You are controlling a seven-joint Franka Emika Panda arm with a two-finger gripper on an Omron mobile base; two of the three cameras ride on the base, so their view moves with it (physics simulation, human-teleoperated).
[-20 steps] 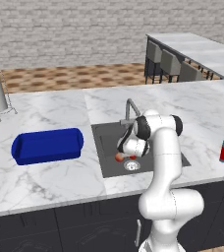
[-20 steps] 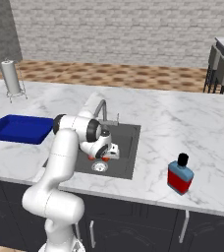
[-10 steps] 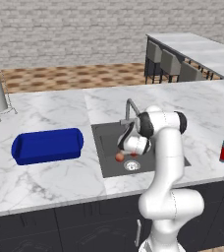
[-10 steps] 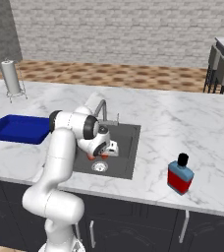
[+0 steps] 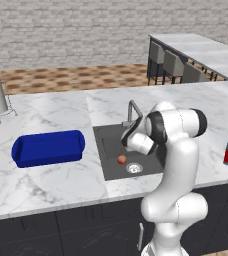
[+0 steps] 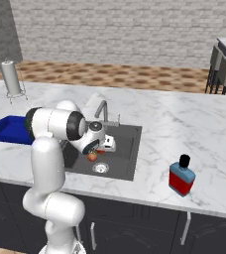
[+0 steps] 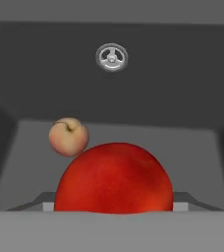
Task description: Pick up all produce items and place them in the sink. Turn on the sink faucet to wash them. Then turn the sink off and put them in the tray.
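The gripper (image 6: pixel 103 147) is seen down over the sink (image 5: pixel 108 160), jaws spread wide around the red tomato (image 7: pixel 114 179) — whether it is truly clamped cannot be told from these frames. The tomato is found at six o'clock in the hand view, with the paler peach (image 7: pixel 68 136) just beside it at ten o'clock and the drain (image 7: pixel 112 57) at twelve. In the left base view the peach (image 5: pixel 121 159) is lying on the basin floor, the faucet (image 5: pixel 132 111) is standing behind it, and the blue tray (image 5: pixel 48 148) is set well off at nine o'clock.
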